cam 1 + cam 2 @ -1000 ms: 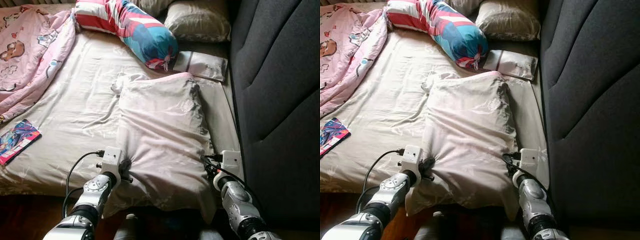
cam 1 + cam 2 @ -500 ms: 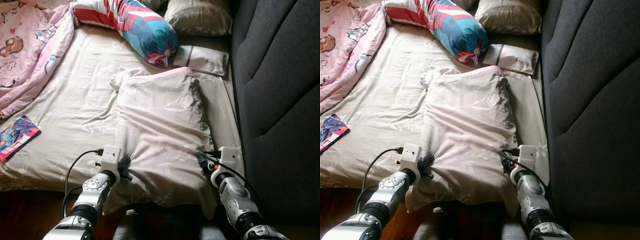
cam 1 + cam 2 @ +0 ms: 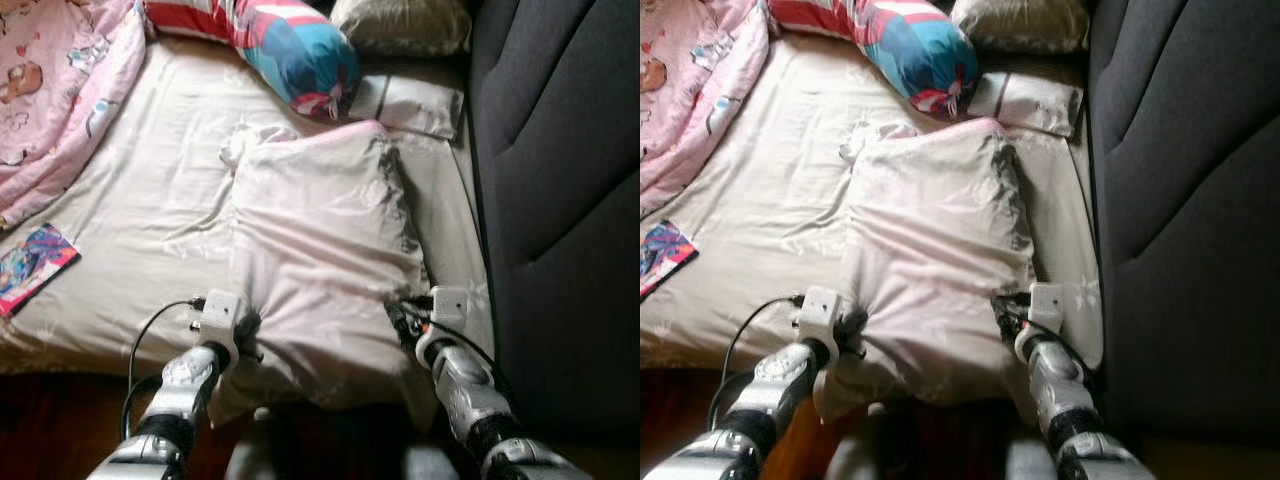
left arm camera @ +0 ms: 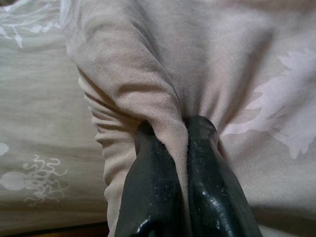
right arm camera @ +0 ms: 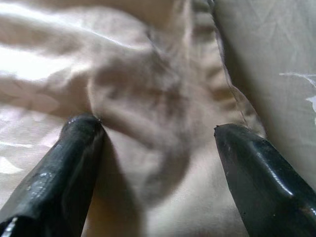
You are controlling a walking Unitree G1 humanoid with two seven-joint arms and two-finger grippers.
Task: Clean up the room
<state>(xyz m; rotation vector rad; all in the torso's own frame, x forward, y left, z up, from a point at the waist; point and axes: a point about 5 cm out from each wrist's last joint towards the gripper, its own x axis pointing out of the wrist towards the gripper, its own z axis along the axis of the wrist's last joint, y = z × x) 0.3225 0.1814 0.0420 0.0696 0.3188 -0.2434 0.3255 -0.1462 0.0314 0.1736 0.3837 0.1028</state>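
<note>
Beige bedsheet (image 3: 150, 230) spreads under a pink blanket (image 3: 50, 90) and a magazine (image 3: 30, 268) at far left. At the near edge lies the pale pillow (image 3: 320, 260). The left gripper (image 4: 175, 143) pinches a fold of its cover; the right gripper (image 5: 158, 148) gapes around its other corner, gripping nothing. Lifted one-sided, the pillow would likely sag and slip. Wrist views reveal these grips; head views hide them.

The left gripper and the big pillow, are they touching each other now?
Touching. In the left wrist view, the left gripper has its two black fingers shut on a fold of the pillow, with cloth pinched between them.
</note>
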